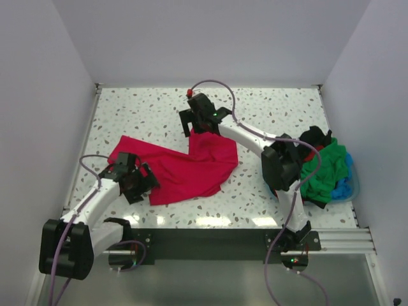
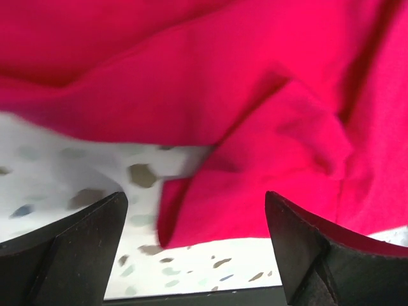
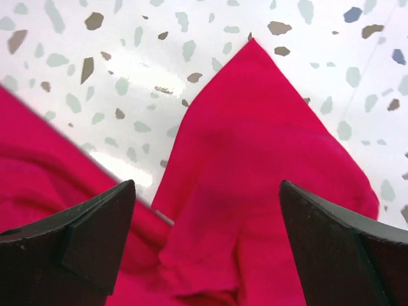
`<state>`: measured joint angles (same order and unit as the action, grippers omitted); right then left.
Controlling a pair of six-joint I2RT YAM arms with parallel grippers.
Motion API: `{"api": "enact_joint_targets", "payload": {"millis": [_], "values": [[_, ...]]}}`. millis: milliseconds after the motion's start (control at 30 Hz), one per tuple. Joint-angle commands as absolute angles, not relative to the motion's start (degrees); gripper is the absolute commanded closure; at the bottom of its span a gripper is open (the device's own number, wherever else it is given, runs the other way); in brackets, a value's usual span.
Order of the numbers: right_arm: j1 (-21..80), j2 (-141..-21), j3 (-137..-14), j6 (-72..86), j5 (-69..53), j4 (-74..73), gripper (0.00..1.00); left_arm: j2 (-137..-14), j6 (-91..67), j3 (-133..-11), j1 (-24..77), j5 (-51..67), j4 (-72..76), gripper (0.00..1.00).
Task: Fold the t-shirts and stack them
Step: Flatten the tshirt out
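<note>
Crimson t-shirt (image 1: pixel 191 169), green t-shirt (image 1: pixel 322 172), black t-shirt (image 1: pixel 317 137): one each.

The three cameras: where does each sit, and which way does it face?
Top external: above and behind the arm bases, looking down on speckled white table, both arms, crimson-red cotton t-shirt.
Left wrist: on the left arm, facing the shirt's edge past its open left gripper.
Right wrist: on the right arm, facing a pointed shirt corner past its open right gripper.
Shared: all show that shirt and table.

Bright even light, glare streaks on the table (image 1: pixel 210 220) by my bases, crimson t-shirt (image 2: pixel 255 95) blurry off my left gripper (image 2: pixel 194 196).
</note>
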<state>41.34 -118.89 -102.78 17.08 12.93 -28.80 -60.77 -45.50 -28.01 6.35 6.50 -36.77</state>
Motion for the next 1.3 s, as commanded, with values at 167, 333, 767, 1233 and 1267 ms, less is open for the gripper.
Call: {"api": "enact_joint_targets", "payload": {"millis": [167,333,767,1233,1267], "values": [[41.22,-132.34,-116.54,15.2,14.15,-31.99,0.01,-68.02,-48.87,-24.52,12.13,6.85,-26.56,0.26],[41.31,-136.31,-117.42,15.91,16.43,-30.32,0.01,-69.87,-49.92,-24.08,14.24,5.01,-26.45,0.51],[41.13,-140.81,-115.84,19.67,28.29,-30.93,0.57,-58.38,-47.9,-28.03,15.03,2.72,-37.16,1.0],[38.76,-102.68,-103.18,21.71,49.82,-38.39,1.0,-49.39,-42.72,-62.61,15.03,9.75,-45.97,1.0],[38.76,-100.83,-103.97,21.97,50.53,-41.45,1.0,-49.57,-42.54,-65.19,15.03,10.19,-45.88,1.0]]}}
